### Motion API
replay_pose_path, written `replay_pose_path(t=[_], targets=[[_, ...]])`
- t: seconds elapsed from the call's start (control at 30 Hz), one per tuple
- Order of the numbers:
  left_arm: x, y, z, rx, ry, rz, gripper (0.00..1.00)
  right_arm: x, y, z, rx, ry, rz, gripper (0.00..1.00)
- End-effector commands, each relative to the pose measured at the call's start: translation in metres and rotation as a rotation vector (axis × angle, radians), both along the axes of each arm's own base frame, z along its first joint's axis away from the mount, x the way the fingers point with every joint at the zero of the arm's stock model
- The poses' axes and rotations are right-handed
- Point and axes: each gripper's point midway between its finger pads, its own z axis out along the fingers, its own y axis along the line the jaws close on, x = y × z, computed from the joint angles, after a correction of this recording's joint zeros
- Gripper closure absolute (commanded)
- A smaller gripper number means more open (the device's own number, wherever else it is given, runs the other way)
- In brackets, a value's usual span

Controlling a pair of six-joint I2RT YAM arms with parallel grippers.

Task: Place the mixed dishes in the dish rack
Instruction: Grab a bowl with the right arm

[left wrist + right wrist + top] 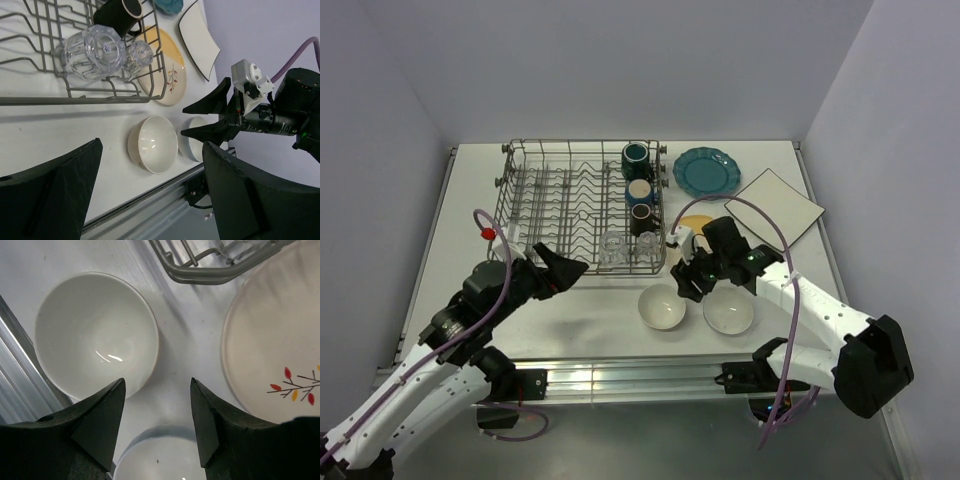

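Right gripper (156,382): jaws apart, empty; beside white bowls (95,335) | left gripper (568,262): apart, empty; near dish rack (580,143)

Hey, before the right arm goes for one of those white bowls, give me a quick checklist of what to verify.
1. Right gripper open and empty: ok, jaws apart, nothing between them.
2. Lined up on a bowl rim: not ok; it hangs over the table between the left bowl, right bowl and yellow plate.
3. Bowls upright and empty: ok.
4. Left gripper out of the way: ok, open, near the dish rack front left.
5. Free tines in rack: ok, left rows hold nothing.
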Motion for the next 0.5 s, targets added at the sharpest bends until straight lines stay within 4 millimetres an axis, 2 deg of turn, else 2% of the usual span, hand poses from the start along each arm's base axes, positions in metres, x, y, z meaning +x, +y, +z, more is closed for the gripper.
replay_pose_path(t=[0.0, 0.2, 0.47], targets=[[0.001, -0.013, 0.011, -0.067, -0.001, -0.035, 0.12, 0.010, 0.004, -0.006, -0.020, -0.052, -0.061, 0.38], [0.003, -0.020, 0.012, -0.061, 0.010, -0.058, 0.12, 0.013, 0.012, -0.020, -0.040, -0.033, -0.088, 0.41], [0.004, -0.026, 0.002, -0.060, 0.033, -0.071, 0.13, 0.014, 0.015, -0.032, -0.074, -0.030, -0.118, 0.50]])
